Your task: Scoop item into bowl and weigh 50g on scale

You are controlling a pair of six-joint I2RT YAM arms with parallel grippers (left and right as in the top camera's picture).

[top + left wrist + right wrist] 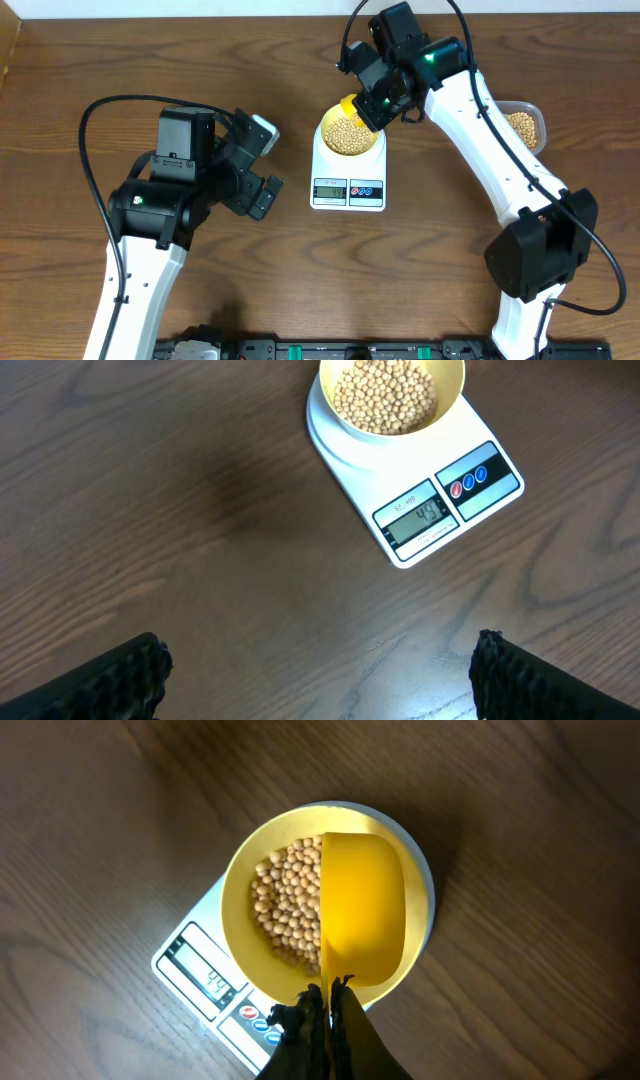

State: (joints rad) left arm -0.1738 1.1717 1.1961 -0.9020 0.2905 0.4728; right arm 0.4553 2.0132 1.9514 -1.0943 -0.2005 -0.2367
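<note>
The pale yellow bowl (350,137) stands on the white scale (348,190), filled with tan beans (349,138). In the right wrist view the bowl (250,870) holds beans (285,910), and the scale's display (213,982) reads 49. My right gripper (330,1005) is shut on the handle of a yellow scoop (360,905), held tipped over the bowl's right half; it also shows overhead (372,105). My left gripper (262,165) is open and empty, left of the scale. The left wrist view shows the bowl (340,415) and the scale (440,510) ahead.
A clear plastic tub (525,125) with more beans stands at the right, behind my right arm. Bare wooden table (200,540) lies between my left gripper's fingers and the scale.
</note>
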